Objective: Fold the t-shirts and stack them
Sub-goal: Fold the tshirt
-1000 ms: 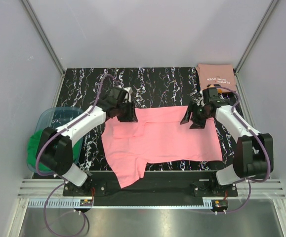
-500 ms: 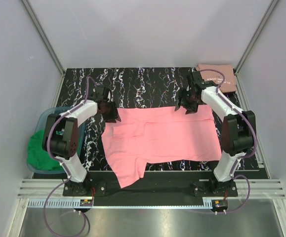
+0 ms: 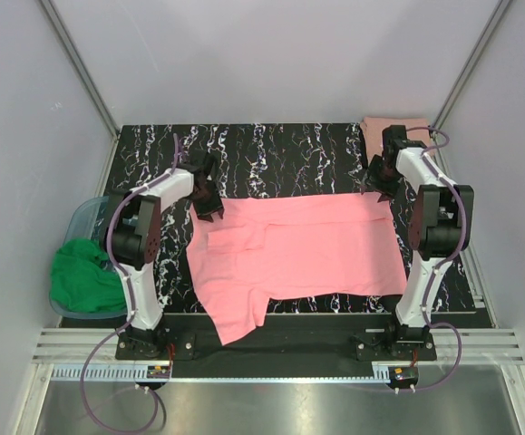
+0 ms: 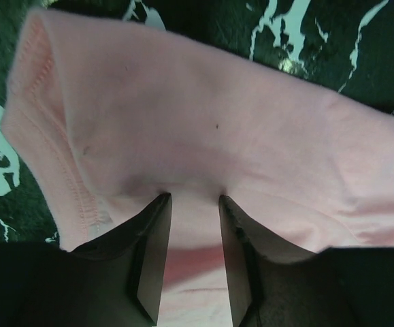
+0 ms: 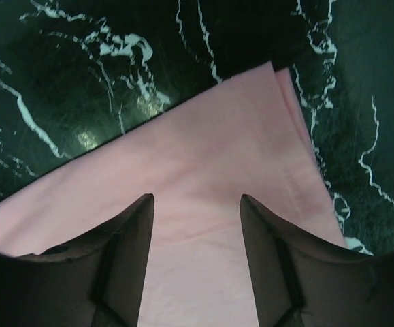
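The bright pink t-shirt (image 3: 298, 249) lies spread flat across the dark marbled table, with one flap hanging toward the near edge. My left gripper (image 3: 208, 207) is at its far left corner. In the left wrist view the fingertips (image 4: 161, 204) press on the pink cloth (image 4: 183, 116) beside a stitched hem, with the jaws a little apart. My right gripper (image 3: 377, 186) is at the far right corner. Its jaws stand wide apart over the pink cloth (image 5: 203, 170) in the right wrist view. The salmon t-shirt (image 3: 384, 130) lies folded at the back right, mostly hidden by the right arm.
A clear plastic bin (image 3: 99, 210) holding green cloth (image 3: 81, 276) stands off the table's left edge. Bare marbled table (image 3: 280, 154) runs behind the pink shirt. Grey walls close in the back and both sides.
Both grippers moved outward along the pink shirt's far edge to its corners, and both arms stretched out. The far right corner has not moved. More of the salmon shirt is covered.
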